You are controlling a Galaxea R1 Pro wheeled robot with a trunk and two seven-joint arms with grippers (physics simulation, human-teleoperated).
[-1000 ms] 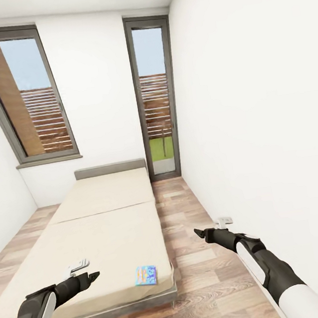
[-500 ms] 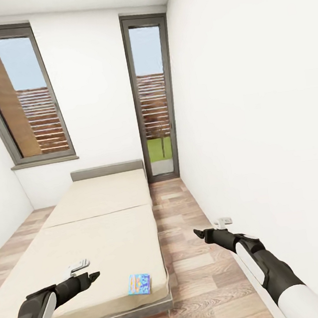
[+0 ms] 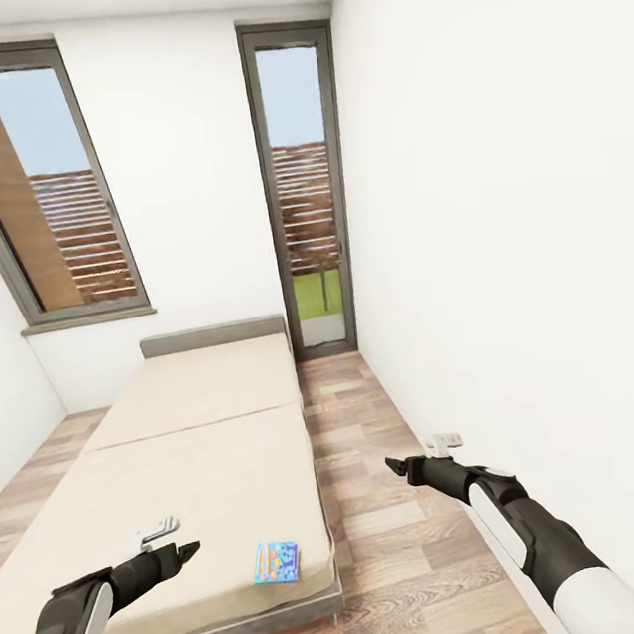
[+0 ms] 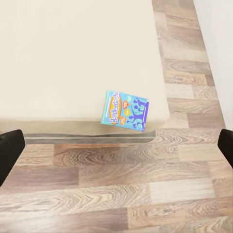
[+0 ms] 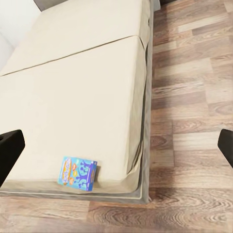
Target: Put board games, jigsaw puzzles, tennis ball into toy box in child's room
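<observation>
Nothing moved lately: blue board game (image 3: 277, 562) lies on bed (image 3: 178, 478).

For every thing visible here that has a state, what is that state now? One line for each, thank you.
Blue board game: lying flat, lid up, near the foot corner of the bed, untouched.
Bed: two-section mattress bare apart from the game.
Left gripper: empty, jaws open, held above the foot of the bed.
Right gripper: empty, jaws open, held above the wood floor.
Glass door: closed.
Window: closed.
</observation>
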